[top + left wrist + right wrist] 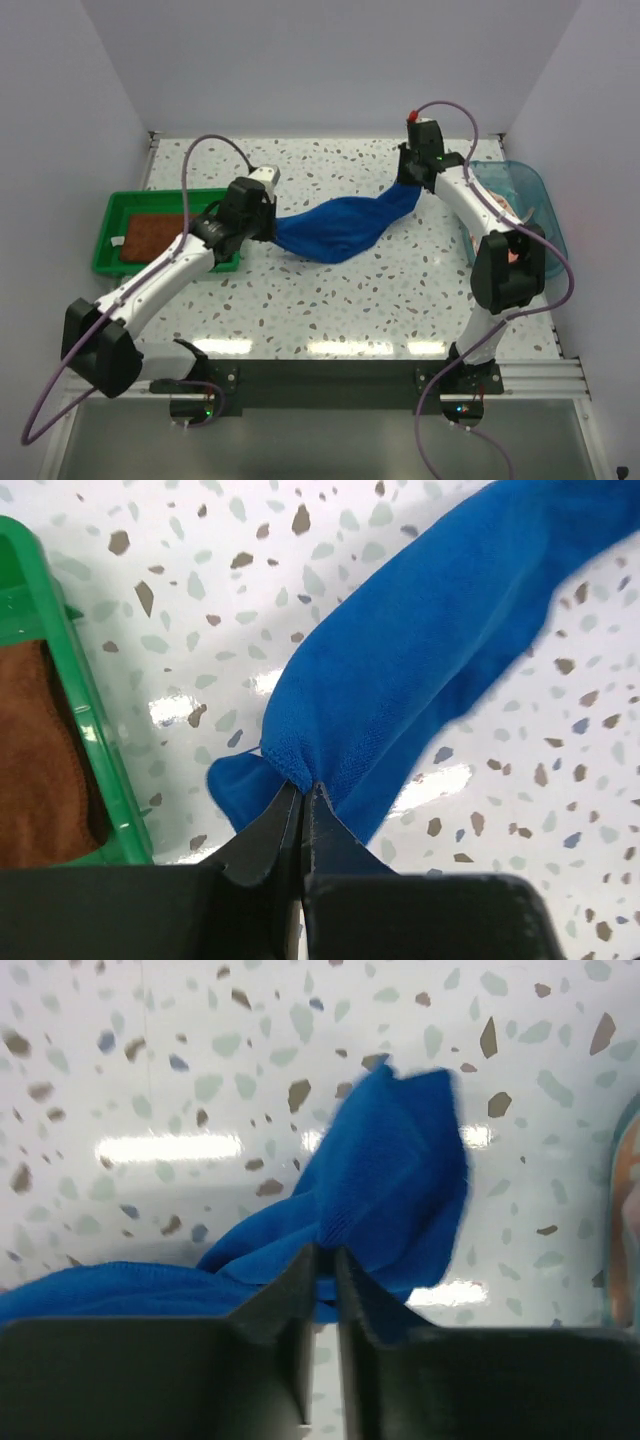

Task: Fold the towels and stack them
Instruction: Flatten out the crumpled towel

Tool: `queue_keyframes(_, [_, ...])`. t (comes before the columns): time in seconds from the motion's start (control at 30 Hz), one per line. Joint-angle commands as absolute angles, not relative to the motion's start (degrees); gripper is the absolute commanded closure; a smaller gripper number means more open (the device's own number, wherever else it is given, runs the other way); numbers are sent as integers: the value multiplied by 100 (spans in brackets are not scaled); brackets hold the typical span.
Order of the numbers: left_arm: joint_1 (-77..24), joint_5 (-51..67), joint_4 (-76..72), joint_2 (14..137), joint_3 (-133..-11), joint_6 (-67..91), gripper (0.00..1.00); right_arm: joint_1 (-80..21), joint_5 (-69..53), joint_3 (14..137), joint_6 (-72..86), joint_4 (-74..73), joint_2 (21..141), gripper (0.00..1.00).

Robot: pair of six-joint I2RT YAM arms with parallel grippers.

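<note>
The blue towel (335, 230) sags between both hands, and its long axis runs from the left gripper (303, 790) to the right gripper (327, 1255). Each gripper pinches one end with narrow jaws. Just outside the left gripper is the green tray (110, 235) holding the rust-brown towel (150, 237). Outside the right gripper is the blue tub (535, 185).

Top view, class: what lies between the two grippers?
The blue towel, bunched, spans the whole stretch from left gripper to right gripper, each shut on an end. The top view shows it.
</note>
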State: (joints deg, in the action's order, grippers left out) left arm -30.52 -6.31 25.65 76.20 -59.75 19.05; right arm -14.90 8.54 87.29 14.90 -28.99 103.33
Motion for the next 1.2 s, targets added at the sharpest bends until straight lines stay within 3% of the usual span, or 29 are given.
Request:
queue_keyframes(0.0, [-3067, -889, 3006, 6981, -5986, 2126, 100, -1591, 1055, 9202, 1661, -3111, 10125, 69])
queue_keyframes(0.07, [-3059, -695, 3006, 6804, -5854, 2380, 100, -1591, 898, 9238, 1749, -3243, 10116, 43])
queue_keyframes(0.2, [-3059, 242, 2648, 6584, -5101, 2856, 100, -1836, 440, 8764, 1740, -3234, 9809, 32])
queue_keyframes(0.43, [-3883, 1441, 1697, 6460, -4254, 2839, 98, -2469, -255, 7332, 1855, -2927, 8851, 32])
queue_keyframes(0.67, [-6177, 1065, 1782, 7205, -4464, 2312, 80, -2777, -150, 6584, 1995, -2935, 8482, 32])
queue_keyframes(0.77, [-6661, 835, 2003, 7426, -4605, 2066, 61, -2769, -9, 6425, 2039, -2962, 8499, 31])
queue_keyframes(0.8, [-6749, 783, 1995, 7427, -4666, 2039, 48, -2777, 139, 6381, 2083, -2936, 8534, 31])
queue_keyframes(0.83, [-6854, 721, 1969, 7366, -4676, 2065, 42, -2777, 210, 6372, 2092, -2927, 8552, 32])
queue_keyframes(0.87, [-6864, 521, 1943, 7296, -4702, 2118, 35, -2769, 263, 6381, 2118, -2918, 8587, 32])
queue_keyframes(0.97, [-6829, -346, 2021, 7041, -4798, 2355, 27, -2777, 255, 6442, 2127, -2883, 8666, 33])
queue_keyframes(1.17, [-5618, -931, 2478, 6760, -4738, 2943, 27, -3249, 18, 6530, 1838, -2996, 8710, 37])
